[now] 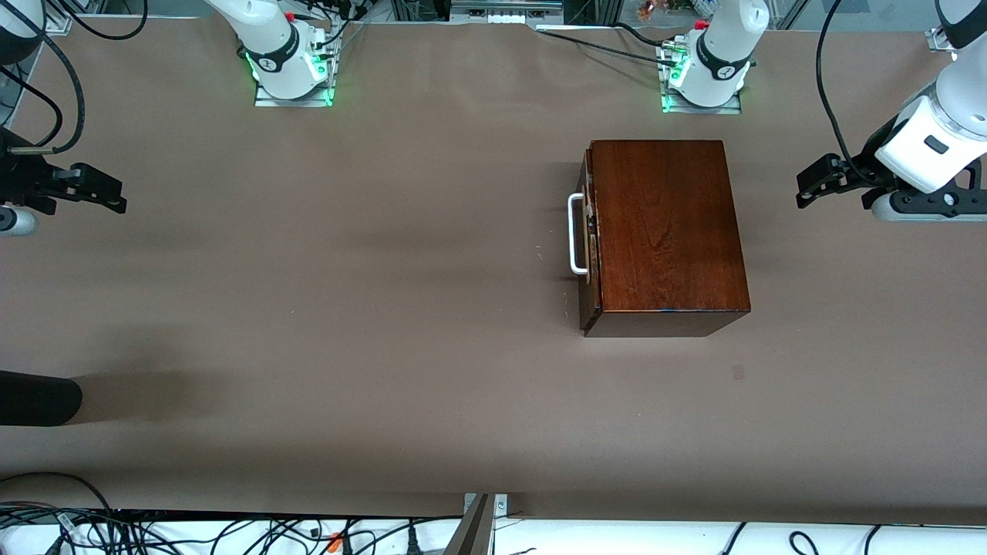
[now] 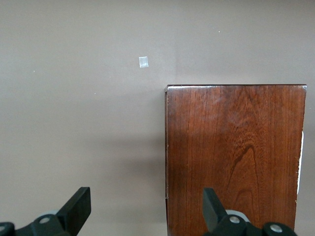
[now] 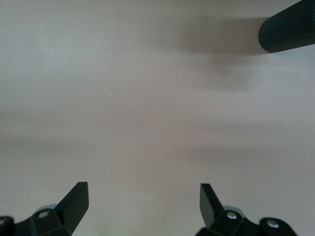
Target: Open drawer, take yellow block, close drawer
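The glossy dark-brown wooden box [image 1: 663, 231] stands toward the left arm's end of the table. Its drawer [image 1: 589, 297] is pushed in, its front facing the right arm's end, with the white bar handle [image 1: 575, 235] sticking out. The yellow block is hidden. My left gripper [image 1: 808, 185] is open and empty, over the table beside the box's back end. In the left wrist view the box top [image 2: 236, 157] fills one side beyond the open left gripper [image 2: 146, 201]. My right gripper [image 1: 112, 193] is open and empty at the right arm's end; in its wrist view the right gripper [image 3: 144, 201] is over bare table.
A dark rounded object [image 1: 38, 397] pokes in over the table edge at the right arm's end, nearer the front camera; it also shows in the right wrist view [image 3: 288, 27]. A small pale square mark [image 1: 739, 372] lies on the table near the box.
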You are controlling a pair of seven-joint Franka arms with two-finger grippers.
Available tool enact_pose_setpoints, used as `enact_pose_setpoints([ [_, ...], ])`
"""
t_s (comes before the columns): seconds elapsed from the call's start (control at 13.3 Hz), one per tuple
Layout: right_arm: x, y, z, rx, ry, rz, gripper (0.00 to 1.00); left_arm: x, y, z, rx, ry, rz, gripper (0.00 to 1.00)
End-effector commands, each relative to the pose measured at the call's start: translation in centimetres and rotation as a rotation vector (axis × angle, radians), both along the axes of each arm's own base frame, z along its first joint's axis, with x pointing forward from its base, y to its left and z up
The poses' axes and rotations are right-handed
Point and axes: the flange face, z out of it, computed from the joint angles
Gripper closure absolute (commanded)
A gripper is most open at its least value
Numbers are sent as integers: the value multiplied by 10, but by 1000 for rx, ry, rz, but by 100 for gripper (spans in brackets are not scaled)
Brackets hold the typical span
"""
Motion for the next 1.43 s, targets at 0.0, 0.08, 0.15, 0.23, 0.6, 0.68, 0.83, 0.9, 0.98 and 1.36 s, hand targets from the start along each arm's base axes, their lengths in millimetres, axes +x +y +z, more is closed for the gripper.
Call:
enact_pose_setpoints([
  [0.0, -1, -1, 4, 15, -9, -14, 0, 3, -3, 6, 7, 8, -15, 0],
  [0.08, -1, -1, 4, 15, -9, -15, 0, 2, -3, 5, 6, 19, -15, 0],
  [0.15, -1, -1, 4, 15, -9, -15, 0, 1, -5, 5, -1, 23, -16, 0],
  [0.23, -2, -1, 4, 17, -11, -15, 0, 0, -15, 5, -2, 29, -35, 0],
  [0.6, -2, -4, 4, 21, -11, -21, 0, -6, -112, -28, -4, 102, -203, 0],
  [0.68, -2, -3, 4, 41, -10, -23, 0, -6, -134, -40, -6, 119, -224, 0],
  [0.83, -2, -1, 4, 58, -7, -23, 0, -3, -179, -57, -17, 133, -230, 0],
  [0.9, -2, 0, 4, 56, -9, -21, 0, -4, -205, -63, -24, 134, -218, 0],
  [0.98, -2, 0, 4, 56, -9, -21, 0, -7, -230, -70, -23, 132, -192, 0],
  [1.36, -2, 3, 4, 36, -9, -8, 0, -34, -349, -137, 33, 74, -120, 0],
])
